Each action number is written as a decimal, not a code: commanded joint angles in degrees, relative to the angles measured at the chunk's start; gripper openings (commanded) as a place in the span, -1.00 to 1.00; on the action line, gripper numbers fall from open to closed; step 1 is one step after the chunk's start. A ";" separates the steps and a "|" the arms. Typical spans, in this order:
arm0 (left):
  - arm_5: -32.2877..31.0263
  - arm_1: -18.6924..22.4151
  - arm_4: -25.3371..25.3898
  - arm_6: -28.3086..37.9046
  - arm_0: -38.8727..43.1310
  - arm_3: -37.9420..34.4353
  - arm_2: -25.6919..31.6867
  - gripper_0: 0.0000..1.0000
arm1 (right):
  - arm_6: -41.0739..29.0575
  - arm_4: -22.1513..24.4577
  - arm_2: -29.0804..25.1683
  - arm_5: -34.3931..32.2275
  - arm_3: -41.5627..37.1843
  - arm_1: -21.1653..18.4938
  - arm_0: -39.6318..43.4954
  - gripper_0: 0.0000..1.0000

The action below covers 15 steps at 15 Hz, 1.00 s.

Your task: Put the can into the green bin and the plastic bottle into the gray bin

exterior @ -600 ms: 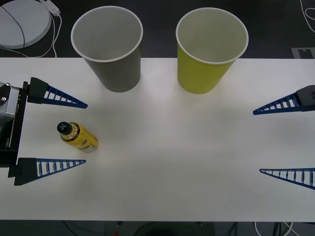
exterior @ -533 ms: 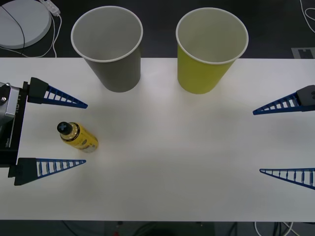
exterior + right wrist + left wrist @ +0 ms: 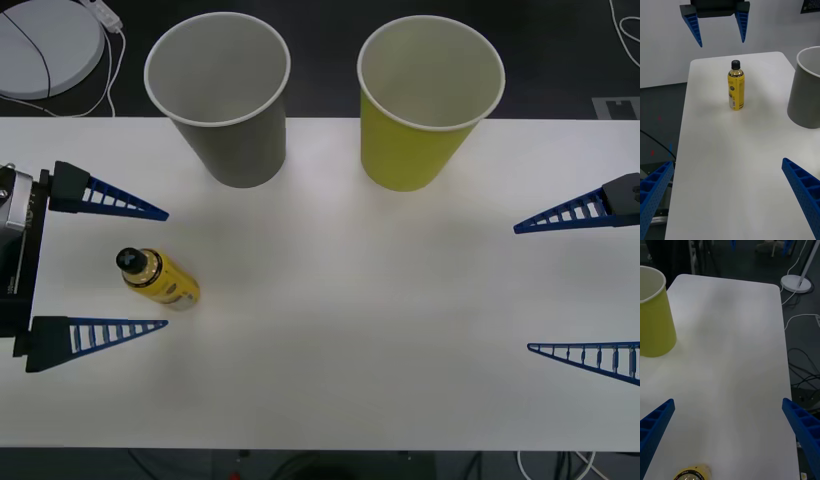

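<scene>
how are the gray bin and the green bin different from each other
The gray bin has a gray outer wall; the green bin has a yellow-green one. The gray bin stands toward the robot's left, nearer the plastic bottle; the green bin stands toward its right. Both are upright, open-topped paper cups of similar size, white inside with rolled white rims.

White table [image 3: 340, 330], dark floor beyond, round white lamp base [image 3: 45, 45] with trailing cables
</scene>
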 commanded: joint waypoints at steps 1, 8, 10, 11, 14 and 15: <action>-0.12 1.22 1.88 -1.32 0.10 2.60 0.41 1.00 | 0.00 0.00 0.00 0.00 -0.01 0.00 0.00 1.00; -8.38 1.48 5.75 -9.23 0.18 13.85 3.48 1.00 | 0.00 0.00 0.00 0.00 -0.01 0.00 0.00 1.00; -10.32 1.48 6.80 -13.89 0.27 18.33 3.48 1.00 | 0.00 0.00 0.00 0.00 -0.01 0.00 0.00 1.00; -10.76 1.48 7.33 -16.17 0.54 20.18 3.48 1.00 | 0.00 0.00 0.00 0.00 -0.01 0.00 0.00 1.00; -12.25 1.48 8.74 -22.59 1.77 25.01 3.57 1.00 | 0.00 0.00 0.00 0.00 -0.01 0.00 0.00 1.00; -12.16 1.48 9.44 -25.05 2.65 26.33 3.48 1.00 | 0.00 0.00 0.00 0.00 -0.01 0.00 0.00 1.00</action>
